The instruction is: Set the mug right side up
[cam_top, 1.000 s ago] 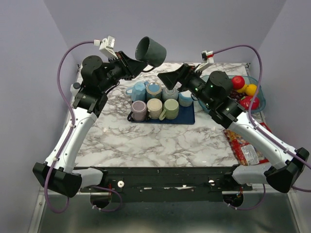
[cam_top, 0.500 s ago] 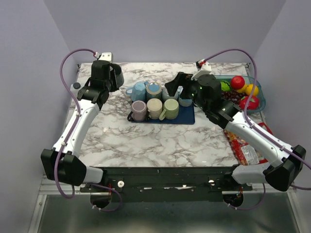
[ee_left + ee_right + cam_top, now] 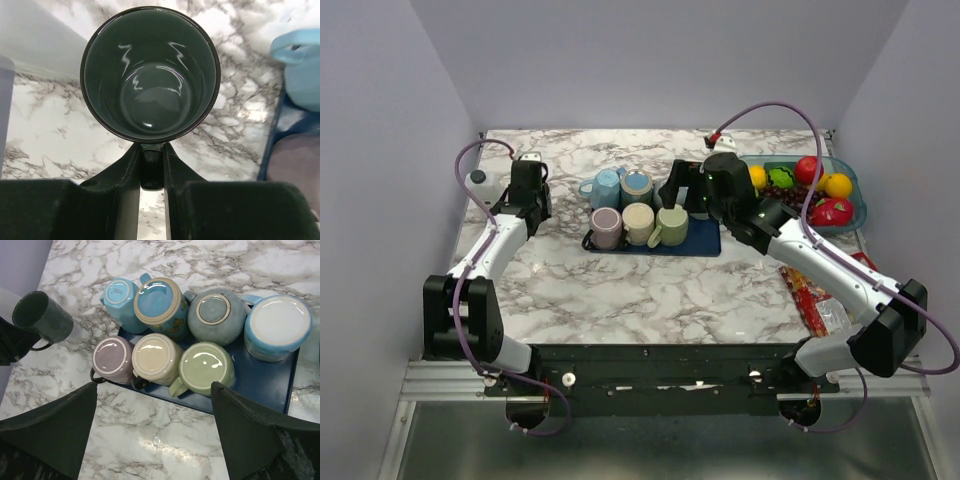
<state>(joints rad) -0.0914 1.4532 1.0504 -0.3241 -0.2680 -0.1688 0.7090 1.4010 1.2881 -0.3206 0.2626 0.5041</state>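
Note:
A dark green mug is upright with its opening up, low over the marble at the table's left. It also shows in the right wrist view. My left gripper is shut on the mug's handle; in the top view this gripper covers most of the mug. My right gripper is open and empty. It hangs above the front row of mugs on the blue tray, and it also shows in the top view.
Several mugs stand upside down on the blue tray, among them lilac, cream and green. A bowl of fruit sits at the back right, a snack packet at the right edge and a white container at the far left.
My left arm has swung down from high above the table, turning the dark green mug from mouth sideways to opening up. My right gripper has dropped lower over the tray.

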